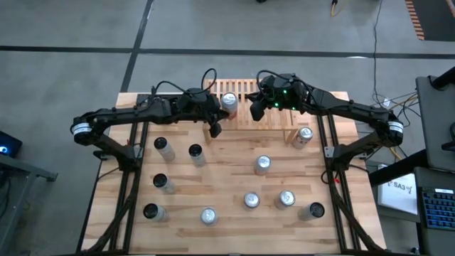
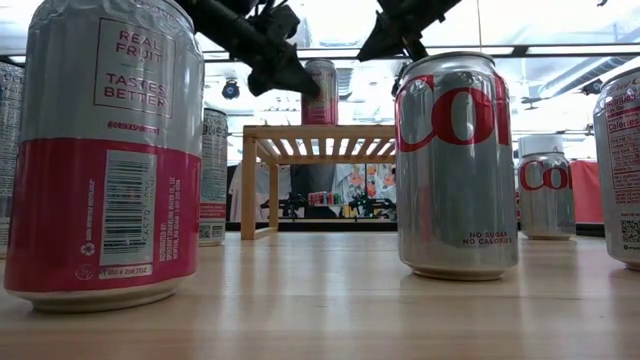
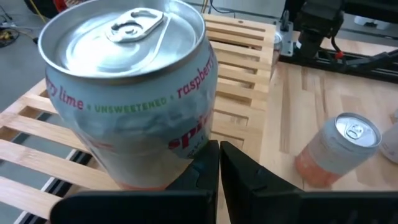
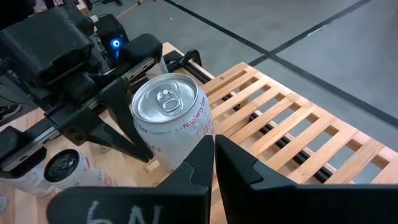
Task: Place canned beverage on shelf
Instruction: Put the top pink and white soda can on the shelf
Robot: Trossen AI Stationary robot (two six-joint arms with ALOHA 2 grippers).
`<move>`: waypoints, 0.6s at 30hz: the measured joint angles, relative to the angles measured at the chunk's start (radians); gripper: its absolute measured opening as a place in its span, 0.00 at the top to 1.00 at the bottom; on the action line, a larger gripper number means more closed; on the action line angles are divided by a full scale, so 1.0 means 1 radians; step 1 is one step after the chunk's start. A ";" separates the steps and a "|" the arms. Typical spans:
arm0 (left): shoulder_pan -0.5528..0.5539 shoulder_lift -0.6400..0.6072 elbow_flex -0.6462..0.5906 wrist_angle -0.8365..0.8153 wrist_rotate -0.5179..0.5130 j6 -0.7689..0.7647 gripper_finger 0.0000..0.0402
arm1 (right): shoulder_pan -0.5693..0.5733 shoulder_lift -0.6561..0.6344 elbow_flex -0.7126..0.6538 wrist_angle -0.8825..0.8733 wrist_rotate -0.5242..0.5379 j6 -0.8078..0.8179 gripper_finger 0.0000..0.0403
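From above, the can [image 1: 229,100] stands upright on the shelf [image 1: 245,91], at its left end, both grippers just beside it.

The low view shows room lights behind the shelf.

The left gripper [image 3: 219,163] and the right gripper [image 4: 214,151] have fingers pressed together, empty. Loose cans dot the table [image 1: 227,185].

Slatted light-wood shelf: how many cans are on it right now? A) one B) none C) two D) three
A: a single silver raspberry-lime can stands upright on the slatted light-wood shelf, near its left end; every other can sits on the tabletop.
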 joint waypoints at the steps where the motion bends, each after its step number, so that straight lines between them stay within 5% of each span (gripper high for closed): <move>1: 0.000 0.002 0.000 0.005 -0.002 0.000 1.00 | -0.003 0.000 0.000 0.000 0.000 -0.001 0.98; 18: 0.010 0.037 0.000 0.058 -0.087 0.000 1.00 | -0.003 0.001 0.000 0.000 -0.001 0.005 0.98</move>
